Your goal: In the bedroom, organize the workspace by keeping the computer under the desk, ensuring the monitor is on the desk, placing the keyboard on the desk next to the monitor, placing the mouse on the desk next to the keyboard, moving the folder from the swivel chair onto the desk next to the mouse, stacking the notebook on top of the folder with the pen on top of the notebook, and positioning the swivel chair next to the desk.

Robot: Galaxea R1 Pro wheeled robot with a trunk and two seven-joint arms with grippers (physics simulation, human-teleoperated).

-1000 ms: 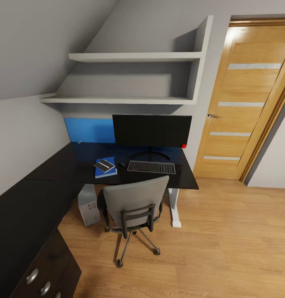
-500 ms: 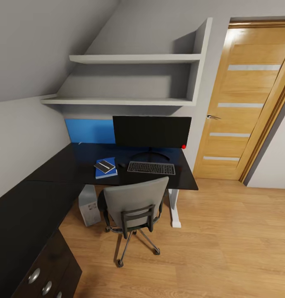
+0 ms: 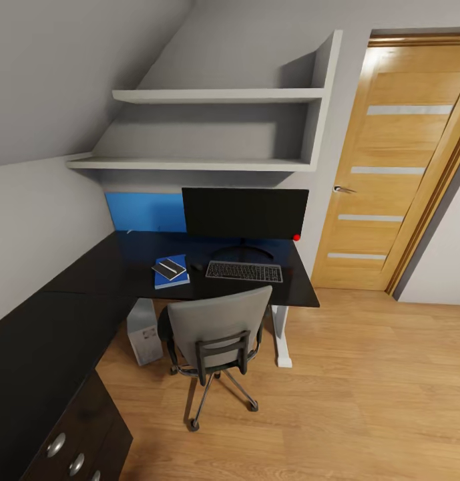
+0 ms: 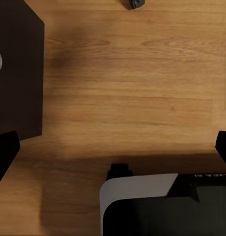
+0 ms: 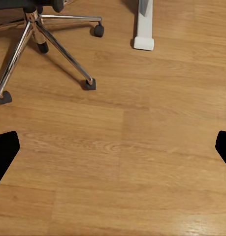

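- The folder lies on the desk near its front edge, carrying the notebook with the pen on top.
- The mouse sits between folder and keyboard; the monitor stands behind, toward the back edge.
- The computer stands under the desk, beside the swivel chair.
- The left gripper and right gripper hang spread wide over the wooden floor, well apart from the desk's things; the right one is near the chair's base.
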